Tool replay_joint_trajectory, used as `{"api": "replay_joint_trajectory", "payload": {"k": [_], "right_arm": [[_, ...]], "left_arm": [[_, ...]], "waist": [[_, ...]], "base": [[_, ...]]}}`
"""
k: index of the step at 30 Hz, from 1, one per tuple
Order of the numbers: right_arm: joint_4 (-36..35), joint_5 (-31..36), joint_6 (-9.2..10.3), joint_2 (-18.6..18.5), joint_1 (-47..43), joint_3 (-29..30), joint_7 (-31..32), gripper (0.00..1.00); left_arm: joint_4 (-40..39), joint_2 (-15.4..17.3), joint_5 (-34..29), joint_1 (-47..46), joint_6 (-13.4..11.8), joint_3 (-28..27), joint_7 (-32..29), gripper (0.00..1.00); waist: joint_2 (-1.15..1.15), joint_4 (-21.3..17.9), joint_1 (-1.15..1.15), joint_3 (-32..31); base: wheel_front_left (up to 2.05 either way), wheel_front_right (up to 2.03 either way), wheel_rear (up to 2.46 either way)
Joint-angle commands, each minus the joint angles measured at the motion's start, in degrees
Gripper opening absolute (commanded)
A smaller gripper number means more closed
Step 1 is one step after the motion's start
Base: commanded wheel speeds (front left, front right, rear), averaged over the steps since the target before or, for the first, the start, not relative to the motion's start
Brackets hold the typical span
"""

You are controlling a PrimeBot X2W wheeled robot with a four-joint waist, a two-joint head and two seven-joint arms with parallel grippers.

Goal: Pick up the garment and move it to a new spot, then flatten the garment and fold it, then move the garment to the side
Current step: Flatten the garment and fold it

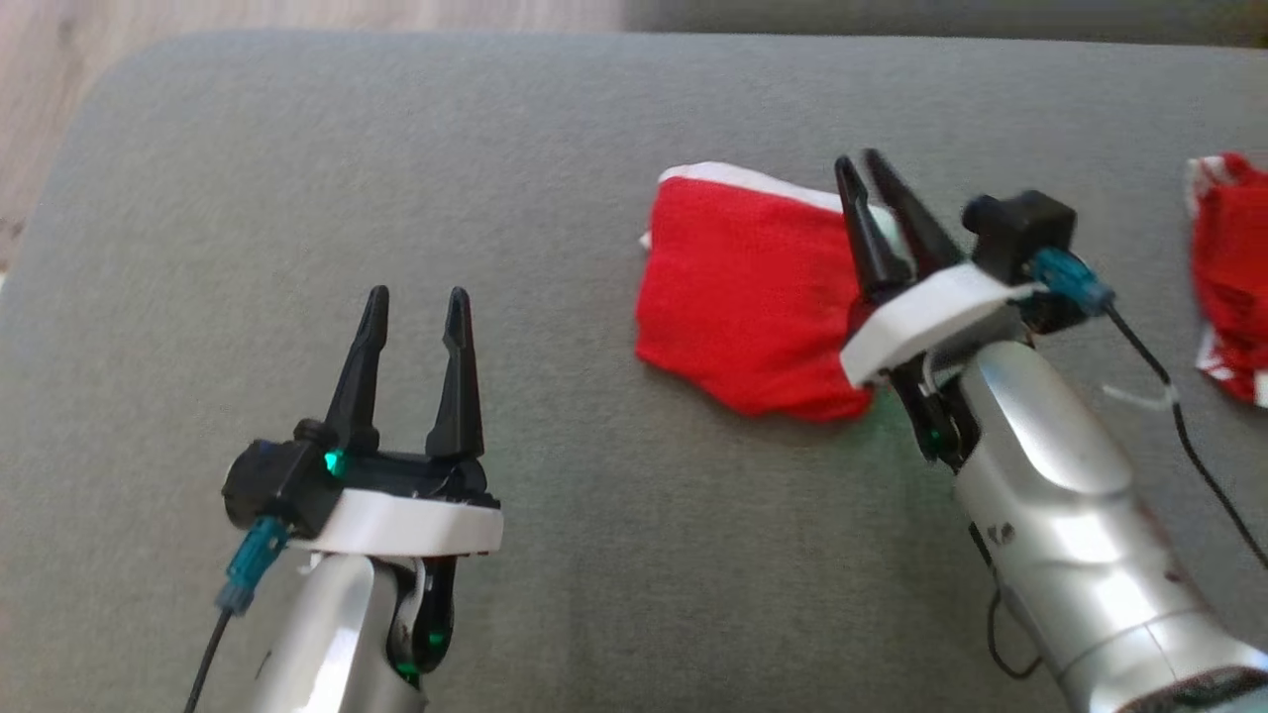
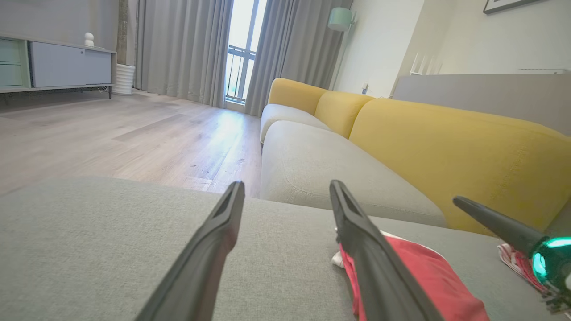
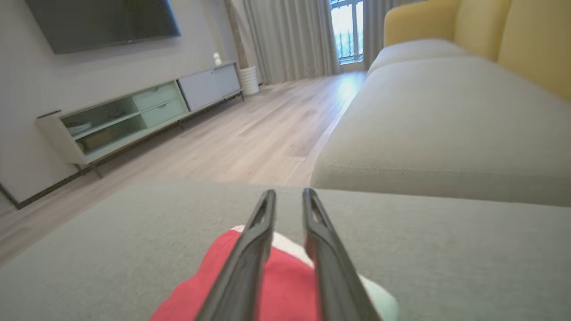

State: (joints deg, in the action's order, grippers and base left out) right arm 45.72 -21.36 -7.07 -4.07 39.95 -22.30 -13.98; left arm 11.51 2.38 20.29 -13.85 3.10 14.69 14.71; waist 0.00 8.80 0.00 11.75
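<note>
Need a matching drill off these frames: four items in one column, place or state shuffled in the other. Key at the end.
Column A
1. left claw
2. right claw
3. folded red knit garment with white trim
4. second red-and-white fabric garment

Column B
a. at the head view's right edge
b. jaws wide apart, over bare grey fabric cushion
c. lying flat mid-cushion
d. jaws narrowly parted, at the folded garment's right edge

Pairs: 1-b, 2-d, 3-c, 4-a
</note>
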Motion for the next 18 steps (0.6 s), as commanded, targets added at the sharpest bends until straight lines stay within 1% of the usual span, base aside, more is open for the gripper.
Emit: {"api": "replay_joint_trajectory", "payload": {"k": [1, 5, 10, 14, 18], "right_arm": [[-2.7, 1.3, -0.42, 1.2, -1.5, 0.5, -0.8, 1.0], [-6.5, 5.8, -0.42, 1.1, -5.8, 4.3, -0.9, 1.0], [-12.7, 8.8, -0.42, 1.1, -12.6, 9.9, -1.0, 1.0], [-18.1, 9.4, -0.42, 1.2, -18.2, 13.5, -1.0, 1.0], [-22.0, 7.2, -0.42, 1.2, -23.6, 15.2, -1.0, 1.0]], "left_arm": [[-2.0, 0.5, -0.6, -0.3, 0.3, -2.2, 0.3, 1.0], [-1.9, 0.5, -1.2, 0.4, 0.6, -2.5, 0.3, 1.0], [-1.6, 0.5, -1.7, 1.2, 0.8, -2.9, 0.3, 1.0], [-1.5, 0.5, -2.0, 2.2, 0.9, -3.2, 0.3, 1.0], [-0.9, 0.5, -2.2, 3.1, 1.2, -3.8, 0.3, 1.0]], "waist": [[0.0, -2.6, 0.0, -2.1], [0.0, -4.6, 0.0, -3.2], [0.0, -6.5, 0.0, -4.2], [0.0, -7.5, 0.0, -4.8], [0.0, -8.2, 0.0, -5.5]], "base": [[0.0, 0.0, 0.0], [0.0, 0.0, 0.0], [0.0, 0.0, 0.0], [0.0, 0.0, 0.0], [0.0, 0.0, 0.0]]}}
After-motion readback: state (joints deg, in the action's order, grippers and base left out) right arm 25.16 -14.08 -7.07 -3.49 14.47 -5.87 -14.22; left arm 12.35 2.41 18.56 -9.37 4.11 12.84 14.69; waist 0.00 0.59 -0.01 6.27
